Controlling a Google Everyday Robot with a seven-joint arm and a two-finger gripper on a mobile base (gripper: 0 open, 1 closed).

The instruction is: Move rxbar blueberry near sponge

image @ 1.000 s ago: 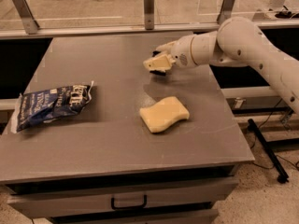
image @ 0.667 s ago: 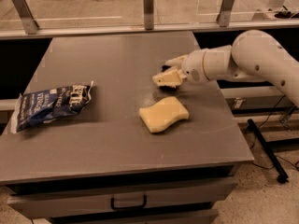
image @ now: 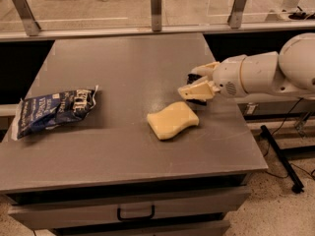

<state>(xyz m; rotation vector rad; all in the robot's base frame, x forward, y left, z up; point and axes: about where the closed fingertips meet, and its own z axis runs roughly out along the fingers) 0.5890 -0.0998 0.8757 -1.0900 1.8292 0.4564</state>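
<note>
gripper (image: 191,82): opening around rxbar blueberry (image: 194,76), right side | sponge (image: 172,120): just near-left of it | chip bag (image: 54,108): left edge

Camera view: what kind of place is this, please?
Probably a robot test lab: a grey table with a drawer, a glass barrier behind. The gripper, near the sponge, is opening around the rxbar blueberry.

grey table (image: 123,63) with a drawer (image: 133,211) below. on it lie a chip bag (image: 54,109) at the left edge and a sponge (image: 173,120) right of middle, well apart. the gripper (image: 189,82) hangs just above the right side near the sponge, opening around the bar (image: 193,76)
</note>
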